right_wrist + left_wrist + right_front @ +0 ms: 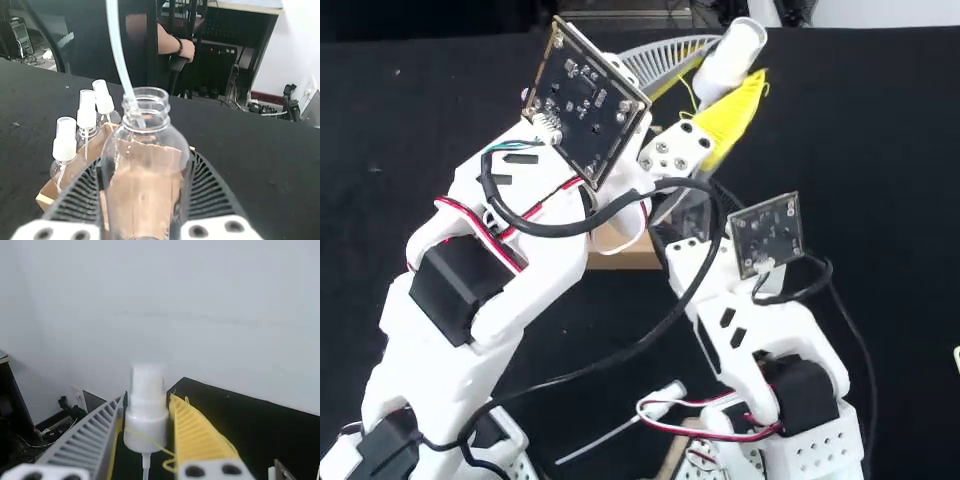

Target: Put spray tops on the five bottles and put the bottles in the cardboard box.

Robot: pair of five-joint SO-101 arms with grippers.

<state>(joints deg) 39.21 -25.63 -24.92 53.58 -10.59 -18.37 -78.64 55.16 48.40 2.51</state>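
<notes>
High view: the left hand (740, 62), at upper right of centre, is clamped on the white plastic spray top (735, 45)

Left wrist view: the top's thin dip tube (145, 467) hangs out of the bottom edge

Right wrist view: the right hand (145, 160) grips the clear open-necked bottle (145, 140) upright. The tube enters the neck from above, so the top probably needs lowering along that line. At lower left, the brown cardboard box (45, 197) holding three capped bottles (80, 125) stands aside
</notes>
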